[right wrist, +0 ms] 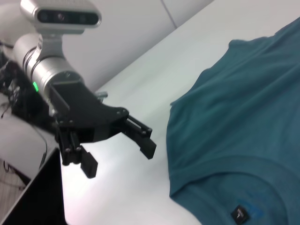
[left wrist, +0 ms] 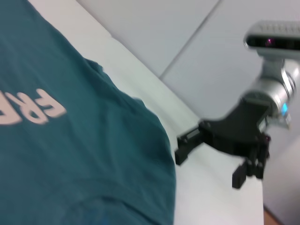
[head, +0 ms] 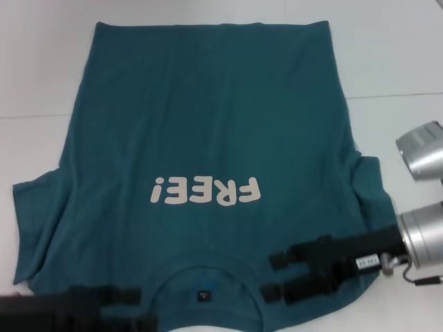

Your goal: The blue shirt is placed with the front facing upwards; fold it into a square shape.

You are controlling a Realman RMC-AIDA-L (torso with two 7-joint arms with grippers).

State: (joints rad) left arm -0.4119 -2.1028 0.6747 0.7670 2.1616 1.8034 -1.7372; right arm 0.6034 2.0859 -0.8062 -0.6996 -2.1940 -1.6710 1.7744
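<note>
- Lying flat and print-up on the white counter [head: 401,48], we find the blue shirt [head: 208,117].
- Right tool [head: 273,277] above the collar-side shoulder, fingers apart, empty.
- Left tool [right wrist: 119,147] beside the collar, likewise spread, empty.

The left tool [head: 131,308] is blurred and cut off by the head view's lower edge.

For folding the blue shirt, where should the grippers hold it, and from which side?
Probably at the two shoulders beside the collar, coming from the robot's near edge. The blue shirt lies flat, collar nearest the robot, and the open right gripper and left gripper are there.
</note>
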